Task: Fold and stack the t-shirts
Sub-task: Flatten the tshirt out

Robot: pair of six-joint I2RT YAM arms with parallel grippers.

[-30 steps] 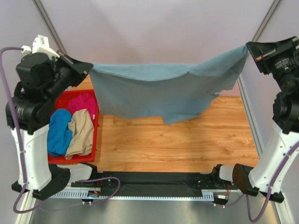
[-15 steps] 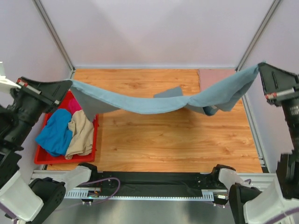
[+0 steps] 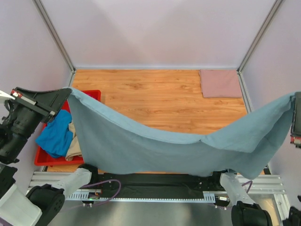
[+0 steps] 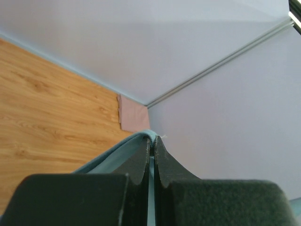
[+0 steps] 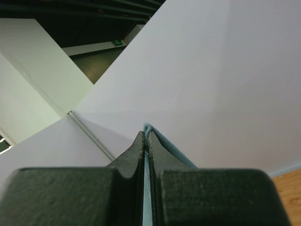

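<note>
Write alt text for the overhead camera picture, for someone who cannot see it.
The left gripper and right gripper hold up a grey-blue t-shirt above a wooden table. A red bin sits left, a pink shirt far right.

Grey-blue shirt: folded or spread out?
Spread: the grey-blue shirt hangs as one wide sheet between left tool and right tool, each shut on an edge, middle sagging.

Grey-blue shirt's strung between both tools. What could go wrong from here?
1. The left tool and right tool each pinch only a thin edge of the grey-blue shirt; a tug could free it.
2. Its left side hangs across the red bin; lowering may snag the rim or drag the beige shirt.
3. The sagging hem could catch on the near rail.
</note>
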